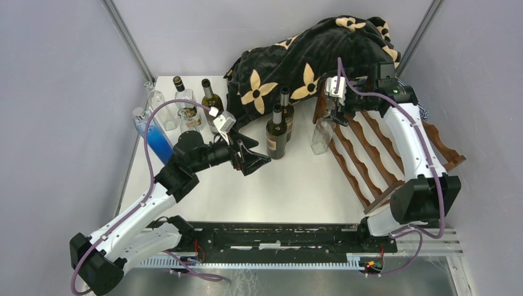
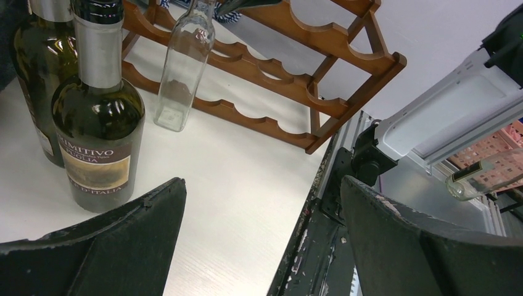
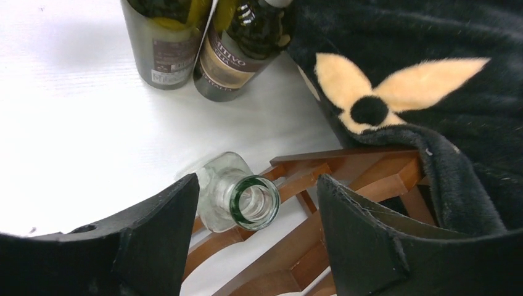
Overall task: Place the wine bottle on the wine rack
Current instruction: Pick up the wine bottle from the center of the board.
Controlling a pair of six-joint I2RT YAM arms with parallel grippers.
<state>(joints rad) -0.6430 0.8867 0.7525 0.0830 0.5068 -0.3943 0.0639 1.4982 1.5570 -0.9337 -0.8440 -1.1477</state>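
Observation:
A clear empty wine bottle [image 1: 321, 137] stands tilted on the table with its neck against the far end of the wine rack [image 1: 395, 154]. The rack is dark reddish-brown wood with wavy rails. My right gripper [image 1: 336, 114] hovers over the bottle's neck. In the right wrist view the green-rimmed mouth [image 3: 256, 202] sits between the open fingers [image 3: 254, 185], with gaps on both sides. My left gripper [image 1: 259, 153] is open and empty, just left of a dark labelled bottle [image 2: 98, 135]; the clear bottle [image 2: 185, 68] and the rack [image 2: 277, 68] lie beyond it.
Two dark wine bottles [image 1: 277, 132] stand mid-table by a black blanket with tan flowers [image 1: 296, 61], which is draped behind the rack. Several more bottles [image 1: 185, 105] and a blue one [image 1: 154, 132] stand at the back left. Grey walls enclose the table.

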